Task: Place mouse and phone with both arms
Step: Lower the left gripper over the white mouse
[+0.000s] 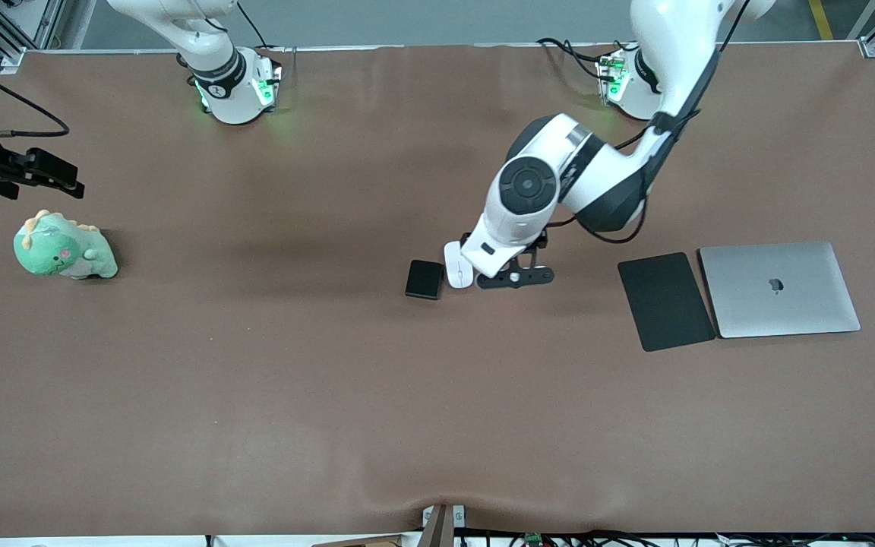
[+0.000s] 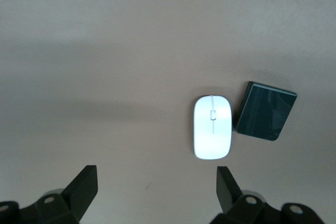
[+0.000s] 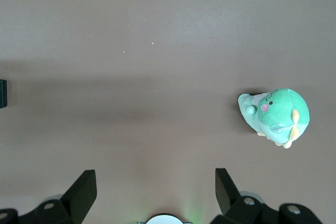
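Mouse (image 2: 212, 127) sits on the worktop (image 1: 270, 365) touching the phone (image 2: 265, 110), both just under the left tool (image 2: 155, 184), which hangs wide open with nothing in it. Right tool (image 3: 155, 184) (also gaping, empty) hovers by the green plush toy (image 3: 275, 115), well apart.

I see the counter (image 1: 255, 365) covered in a matt brown sheet that looks like soft leatherette, slightly rippled at its near edge. The mouse (image 2: 212, 127) reads as smooth, glossy white plastic. The phone (image 2: 265, 110) beside it is a dark slab with a faint sheen. The mouse pad (image 1: 665, 301) looks matt black, the laptop (image 1: 779, 289) brushed silver metal, and the dinosaur toy (image 1: 64, 247) soft green plush.
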Robot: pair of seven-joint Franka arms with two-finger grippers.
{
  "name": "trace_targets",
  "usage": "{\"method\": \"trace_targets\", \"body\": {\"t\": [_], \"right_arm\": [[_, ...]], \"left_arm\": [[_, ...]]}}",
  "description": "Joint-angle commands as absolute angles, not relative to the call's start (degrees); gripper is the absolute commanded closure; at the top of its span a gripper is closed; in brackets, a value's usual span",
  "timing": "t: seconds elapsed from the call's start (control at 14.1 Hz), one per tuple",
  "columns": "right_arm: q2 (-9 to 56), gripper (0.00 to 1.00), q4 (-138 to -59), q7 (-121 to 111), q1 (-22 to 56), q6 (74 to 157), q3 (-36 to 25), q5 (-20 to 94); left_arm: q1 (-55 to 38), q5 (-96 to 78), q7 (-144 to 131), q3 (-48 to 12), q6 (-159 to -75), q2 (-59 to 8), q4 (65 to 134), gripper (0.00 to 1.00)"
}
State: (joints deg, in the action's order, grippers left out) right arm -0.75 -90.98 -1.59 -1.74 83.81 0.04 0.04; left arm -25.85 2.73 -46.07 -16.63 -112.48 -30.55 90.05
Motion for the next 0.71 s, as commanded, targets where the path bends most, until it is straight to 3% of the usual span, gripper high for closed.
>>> {"method": "trace_targets", "body": {"t": [0.0,0.36,0.64], "right_arm": [[-0.5,0.00,-90.6,-1.0,-2.4,83.4,0.6,0.1],[-0.5,0.00,-90.6,-0.9,-2.2,83.5,0.7,0.1],[-0.4,0.00,-90.6,-1.0,-2.5,83.5,0.7,0.9]], "left_arm": [[-28.6,5.5,-50.4,-16.4,-117.3,-34.7,90.0,0.00],[-33.4,11.6,-60.5,-16.3,-128.2,-41.0,92.0,0.00],[-34.0,13.3,-64.1,-16.3,-130.2,-43.1,92.0,0.00]]}}
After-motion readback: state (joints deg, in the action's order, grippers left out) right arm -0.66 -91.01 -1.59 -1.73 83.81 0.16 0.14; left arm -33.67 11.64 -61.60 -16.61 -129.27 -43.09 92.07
